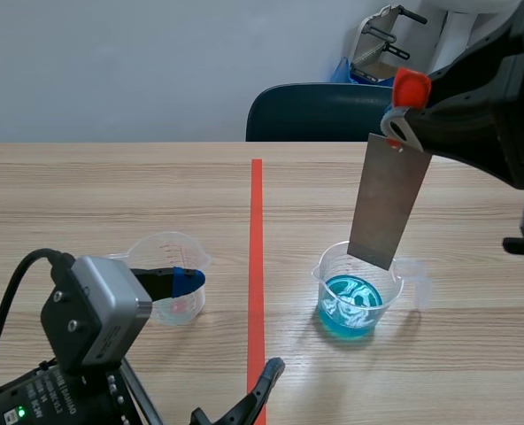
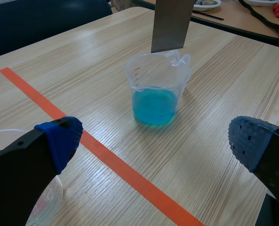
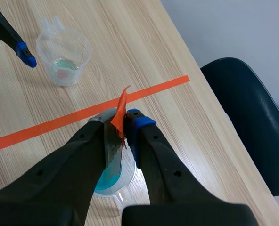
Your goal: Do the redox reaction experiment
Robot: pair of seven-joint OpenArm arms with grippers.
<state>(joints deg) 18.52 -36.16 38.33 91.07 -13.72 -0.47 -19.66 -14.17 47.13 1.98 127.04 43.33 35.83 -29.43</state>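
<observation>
Closest in, my left jaws stand released, low and spread wide, just beside the near-empty measuring cup (image 1: 181,308). My right jaws are clenched on the top of a grey metal strip (image 1: 388,208), which hangs upright with its lower end at the rim of the measuring cup of blue liquid (image 1: 359,301) on the bench (image 1: 85,195)

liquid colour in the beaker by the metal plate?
Bright blue liquid in the clear beaker by the metal plate. Left wrist view shows it best.
</observation>
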